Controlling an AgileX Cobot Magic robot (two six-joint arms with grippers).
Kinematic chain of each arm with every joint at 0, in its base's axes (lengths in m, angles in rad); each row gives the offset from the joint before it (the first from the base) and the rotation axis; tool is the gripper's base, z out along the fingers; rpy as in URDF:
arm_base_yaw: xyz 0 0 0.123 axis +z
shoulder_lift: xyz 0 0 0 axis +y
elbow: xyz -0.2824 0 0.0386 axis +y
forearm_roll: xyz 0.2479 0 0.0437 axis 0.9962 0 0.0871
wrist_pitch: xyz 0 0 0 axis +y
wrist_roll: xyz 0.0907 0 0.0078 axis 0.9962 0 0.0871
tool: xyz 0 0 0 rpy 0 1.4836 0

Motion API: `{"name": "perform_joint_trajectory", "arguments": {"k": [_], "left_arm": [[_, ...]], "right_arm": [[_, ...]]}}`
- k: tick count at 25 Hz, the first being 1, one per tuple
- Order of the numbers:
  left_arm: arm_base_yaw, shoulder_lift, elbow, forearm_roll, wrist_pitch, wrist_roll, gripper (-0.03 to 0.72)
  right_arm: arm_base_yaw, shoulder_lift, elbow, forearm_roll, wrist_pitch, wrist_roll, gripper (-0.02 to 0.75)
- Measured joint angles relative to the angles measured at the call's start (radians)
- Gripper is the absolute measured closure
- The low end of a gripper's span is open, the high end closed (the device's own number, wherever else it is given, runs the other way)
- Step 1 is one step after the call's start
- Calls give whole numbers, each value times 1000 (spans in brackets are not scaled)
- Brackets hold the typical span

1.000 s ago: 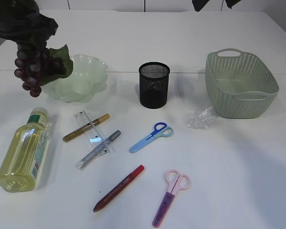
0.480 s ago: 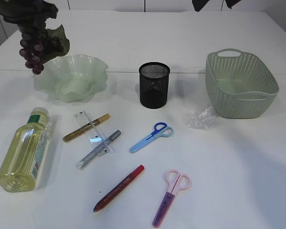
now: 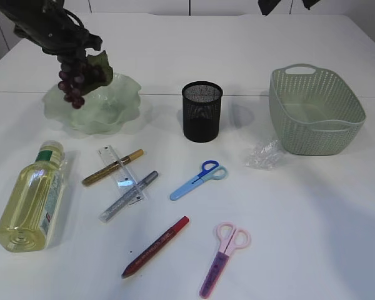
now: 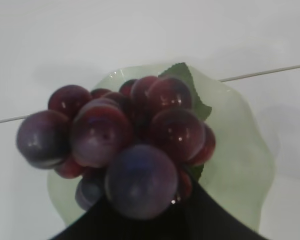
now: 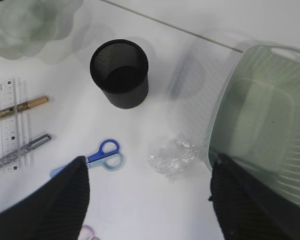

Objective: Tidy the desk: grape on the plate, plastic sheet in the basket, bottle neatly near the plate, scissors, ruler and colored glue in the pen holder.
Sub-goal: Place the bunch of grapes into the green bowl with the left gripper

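White tabletop (image 3: pixel 287 206): left end effector (image 3: pixel 62 44) grips grape (image 3: pixel 75 78); right end effector (image 5: pixel 147 200) open.

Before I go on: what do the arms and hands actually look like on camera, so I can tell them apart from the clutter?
Both are black. The left hand looks dark and bulky, with a dark cable looping beside it in the exterior view. The right hand shows two broad black fingers with a finely ribbed surface. No markings or colour accents are visible on either.
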Motion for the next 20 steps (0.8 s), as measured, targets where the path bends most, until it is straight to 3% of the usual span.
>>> {"name": "perform_joint_trajectory", "arguments": {"k": [14, 17, 20], "left_arm": [[14, 98, -18, -9, -79, -2, 564], [14, 98, -20, -36, -88, -2, 512], [14, 98, -20, -58, -93, -2, 415]], "right_arm": [[0, 0, 0, -29, 0, 0, 153], [0, 0, 0, -28, 0, 2, 153], [0, 0, 0, -28, 0, 2, 153]]}}
